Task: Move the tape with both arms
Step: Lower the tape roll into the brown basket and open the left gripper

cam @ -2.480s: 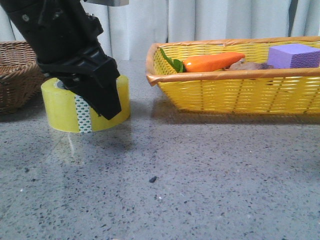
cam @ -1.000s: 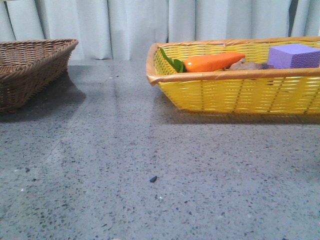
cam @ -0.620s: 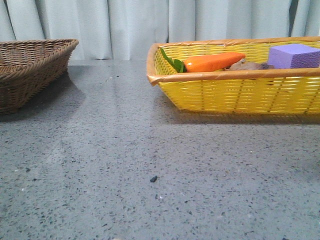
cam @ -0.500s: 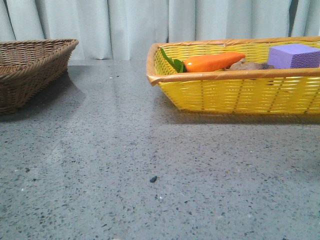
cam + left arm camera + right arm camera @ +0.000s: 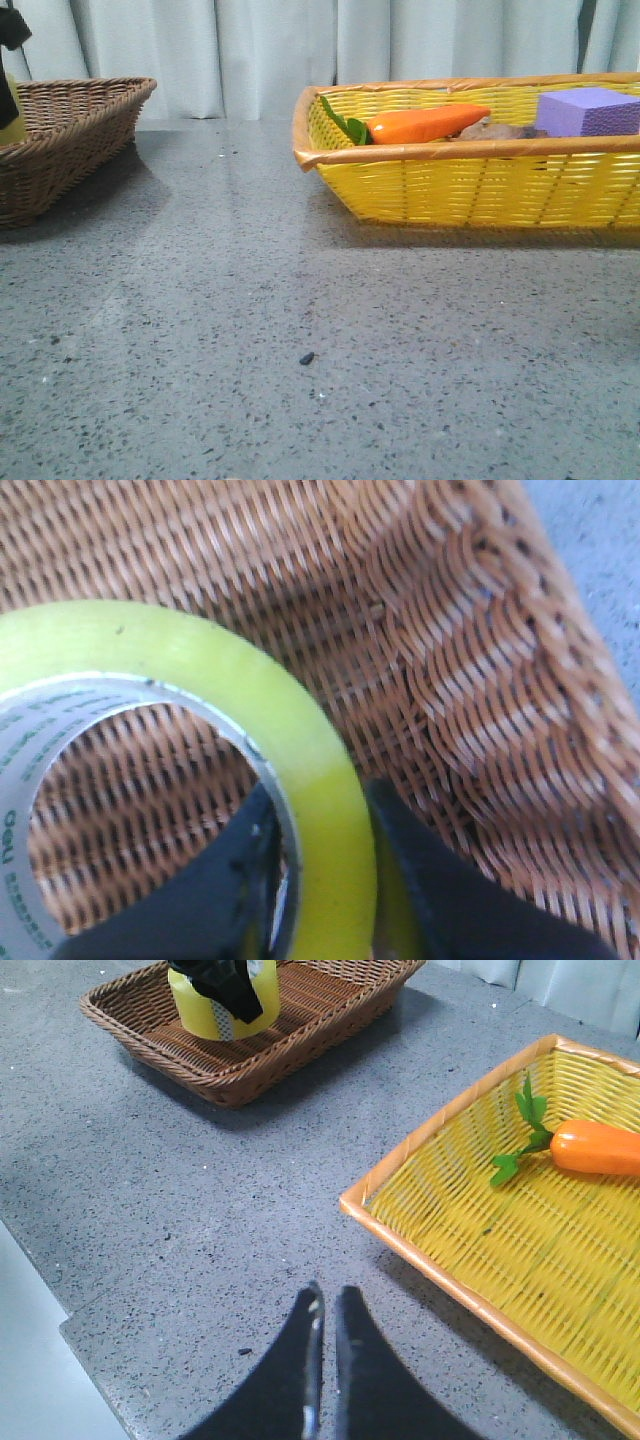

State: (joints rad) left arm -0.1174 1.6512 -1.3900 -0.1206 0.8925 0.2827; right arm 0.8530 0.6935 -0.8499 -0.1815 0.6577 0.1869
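- The tape (image 5: pixel 320 780) is a wide roll of translucent yellow-green film on a white core printed with green letters; a green-and-white patterned strip shows on its side in the right wrist view (image 5: pixel 222 1022); it sits inside the brown basket (image 5: pixel 300 1020), at the left edge of the worktop.
- The left hand (image 5: pixel 325 880) grips the roll's wall, one tapered black finger inside the core, the other against the outer face; whether the roll rests on the basket floor or hangs just above it, I cannot tell.
- The brown basket is a shallow rectangular tray of tight brown wicker with a thick braided rim (image 5: pixel 560 680); only its right end shows in the front view (image 5: pixel 70 130).
- The right hand (image 5: pixel 325 1360) hangs over bare worktop, near the front edge; its two pointed black fingers are nearly together, a thin slit between them, gripping nothing.
- The worktop (image 5: pixel 320 330) is grey speckled stone, smooth and faintly glossy.
- The yellow basket (image 5: pixel 480 185), woven plastic with an orange rim, stands toward the right edge; it holds an orange carrot (image 5: pixel 425 123) with green leaves and a purple block (image 5: pixel 590 110).
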